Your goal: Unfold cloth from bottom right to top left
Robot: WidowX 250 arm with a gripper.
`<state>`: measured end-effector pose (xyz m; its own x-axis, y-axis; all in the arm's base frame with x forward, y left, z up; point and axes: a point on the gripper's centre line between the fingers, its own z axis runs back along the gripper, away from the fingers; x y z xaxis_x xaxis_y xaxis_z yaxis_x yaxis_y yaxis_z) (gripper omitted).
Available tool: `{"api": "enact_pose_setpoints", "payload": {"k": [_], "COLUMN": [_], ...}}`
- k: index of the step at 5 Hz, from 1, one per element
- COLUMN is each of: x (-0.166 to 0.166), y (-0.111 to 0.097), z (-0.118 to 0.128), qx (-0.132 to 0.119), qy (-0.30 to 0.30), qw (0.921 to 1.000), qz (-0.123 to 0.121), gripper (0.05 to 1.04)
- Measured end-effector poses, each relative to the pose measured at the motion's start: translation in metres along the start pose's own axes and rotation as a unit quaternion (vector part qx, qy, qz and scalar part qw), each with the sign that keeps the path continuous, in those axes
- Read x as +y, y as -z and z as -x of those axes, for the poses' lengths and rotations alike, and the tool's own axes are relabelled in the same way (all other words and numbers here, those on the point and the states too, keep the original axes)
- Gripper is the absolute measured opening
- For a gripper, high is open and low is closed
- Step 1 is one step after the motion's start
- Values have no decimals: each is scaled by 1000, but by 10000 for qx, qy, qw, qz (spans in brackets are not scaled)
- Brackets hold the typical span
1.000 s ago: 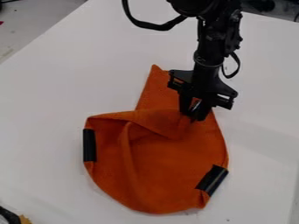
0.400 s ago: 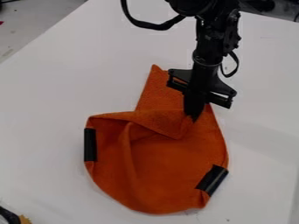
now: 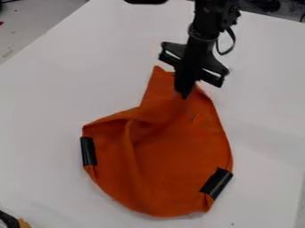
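White, flat counter point(image 3: 47, 111) stretches across most of the frame, its far edges running at a slant toward the top. On it, from the middle down to the lower part of the frame, lies an orange fabric cloth point(image 3: 173, 164), broad and rounded below and narrowing upward to a pointed corner just above the middle. A fold crosses its left half, and a long crease runs down from that fold toward the bottom edge. The black robot arm point(image 3: 205, 26) comes in from the top, right of centre, and ends in a black two-finger gripper point(image 3: 184, 95) that hangs over the cloth's narrow upper part. Its jaws are closed together on the orange fabric, just below and to the right of the pointed corner. Two short black strips sit at the cloth's edges: one, nearly upright point(image 3: 88, 151), at the left edge, the other, tilted point(image 3: 216, 183), at the lower right. At the lower left corner of the frame is part of a black object point(image 3: 8, 219), with a small yellowish piece point(image 3: 23, 223) just beside it.
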<state>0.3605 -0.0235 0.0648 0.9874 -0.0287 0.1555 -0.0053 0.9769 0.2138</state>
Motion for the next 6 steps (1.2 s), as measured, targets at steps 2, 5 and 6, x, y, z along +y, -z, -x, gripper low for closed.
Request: {"api": "enact_pose_setpoints", "payload": {"k": [2,5,6], "x": [76,154,169], "y": [14,57,59], "z": [-3,-5,-7], "qx": [18,113,104], "qy": [-150,141,219], "qw": [9998,9997,9995], "qz": [-150,-138,-206], "gripper": [55,54,54]}}
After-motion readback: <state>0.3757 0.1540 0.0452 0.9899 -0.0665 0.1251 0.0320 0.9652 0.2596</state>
